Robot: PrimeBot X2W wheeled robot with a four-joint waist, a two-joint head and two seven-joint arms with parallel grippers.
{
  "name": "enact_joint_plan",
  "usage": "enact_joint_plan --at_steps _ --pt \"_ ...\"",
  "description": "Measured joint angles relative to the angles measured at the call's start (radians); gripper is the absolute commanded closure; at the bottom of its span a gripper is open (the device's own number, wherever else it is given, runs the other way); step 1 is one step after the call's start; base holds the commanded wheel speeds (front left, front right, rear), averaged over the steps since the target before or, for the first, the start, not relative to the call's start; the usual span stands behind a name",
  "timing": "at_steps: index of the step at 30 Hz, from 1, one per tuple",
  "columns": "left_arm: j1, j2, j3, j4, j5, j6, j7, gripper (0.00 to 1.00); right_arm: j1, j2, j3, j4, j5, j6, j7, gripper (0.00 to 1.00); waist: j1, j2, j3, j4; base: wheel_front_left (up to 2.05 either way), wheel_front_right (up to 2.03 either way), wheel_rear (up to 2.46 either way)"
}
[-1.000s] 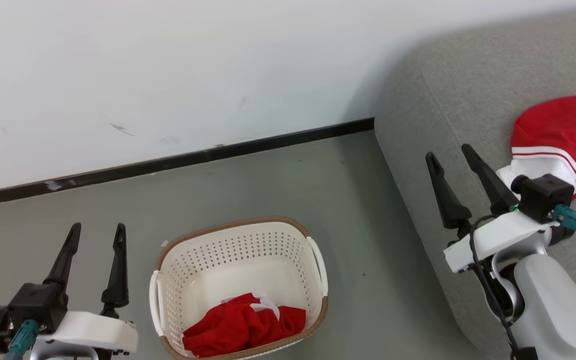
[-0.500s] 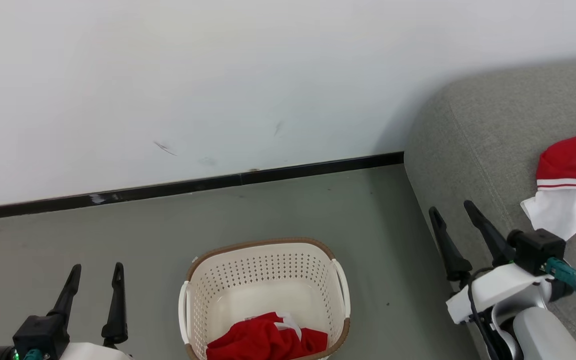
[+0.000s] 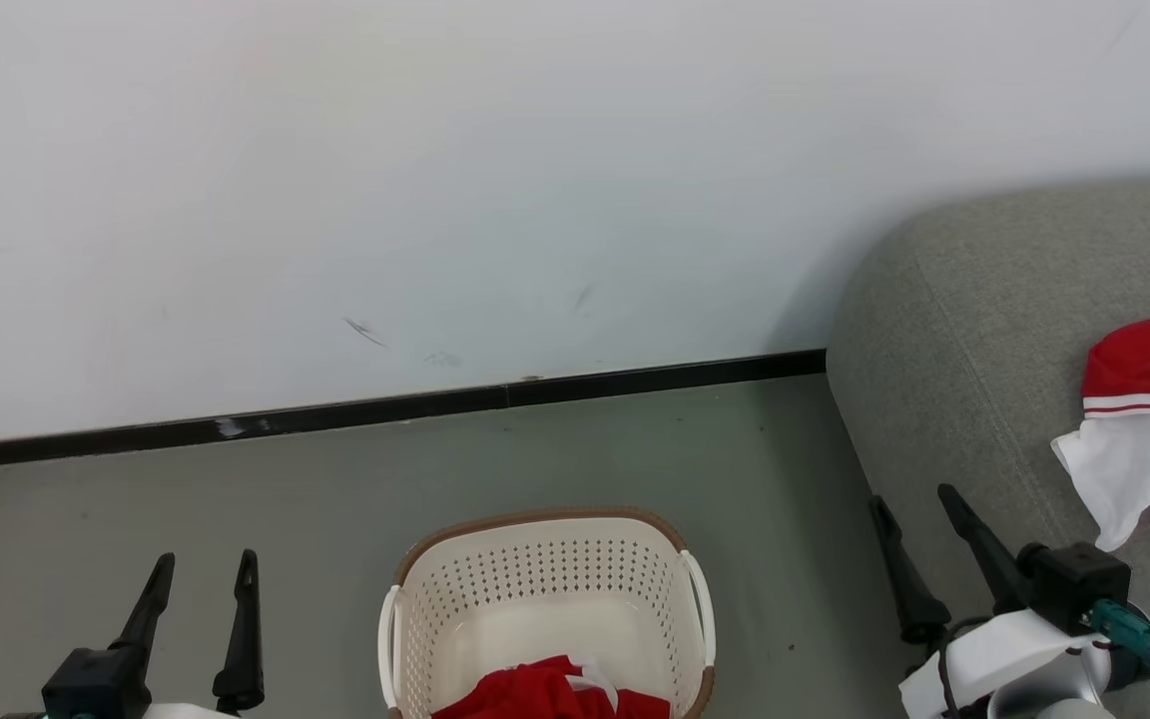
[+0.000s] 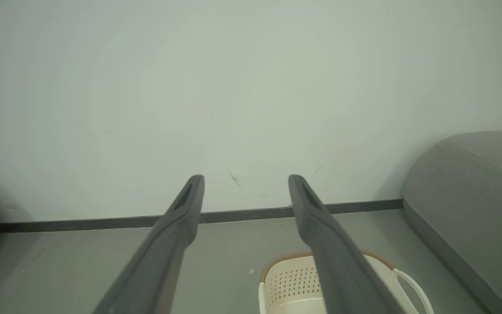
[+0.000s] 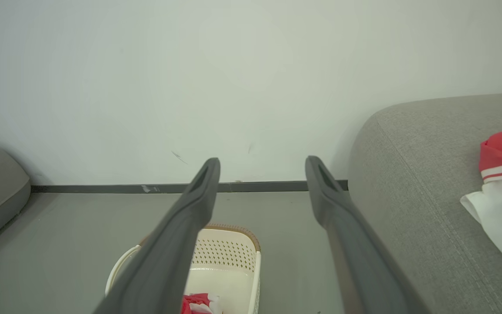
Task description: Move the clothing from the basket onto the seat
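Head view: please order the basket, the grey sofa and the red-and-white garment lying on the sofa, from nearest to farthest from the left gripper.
1. The basket, on the floor just to the right of the left gripper.
2. The grey sofa, further right, past the basket.
3. The red-and-white garment, on the sofa at the far right edge.

My head camera has tilted up: more wall (image 3: 435, 150) shows, and the basket (image 3: 535, 569) has slid to the frame's bottom edge, its clothing (image 3: 535, 701) nearly cut off. My right tool (image 3: 911, 496) has sunk to the lower right and now stands clear of the red-and-white garment (image 3: 1144, 419) on the seat (image 3: 944, 399).
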Motion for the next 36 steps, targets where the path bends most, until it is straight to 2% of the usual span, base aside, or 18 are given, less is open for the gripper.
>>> enact_joint_plan --at_steps 29,36 --pt "0.039 -0.010 -0.014 -0.017 0.007 0.019 0.000 0.00 0.086 0.014 0.029 -0.059 -0.014 0.000 0.000 0.00 0.0000 0.0000 0.000 0.007 0.00 0.00 0.00" --pt "0.039 0.004 -0.019 -0.018 0.015 0.019 0.015 0.00 0.086 0.014 0.032 -0.074 -0.014 0.000 0.000 0.00 0.0000 0.0000 0.011 0.007 0.00 0.00 0.00"
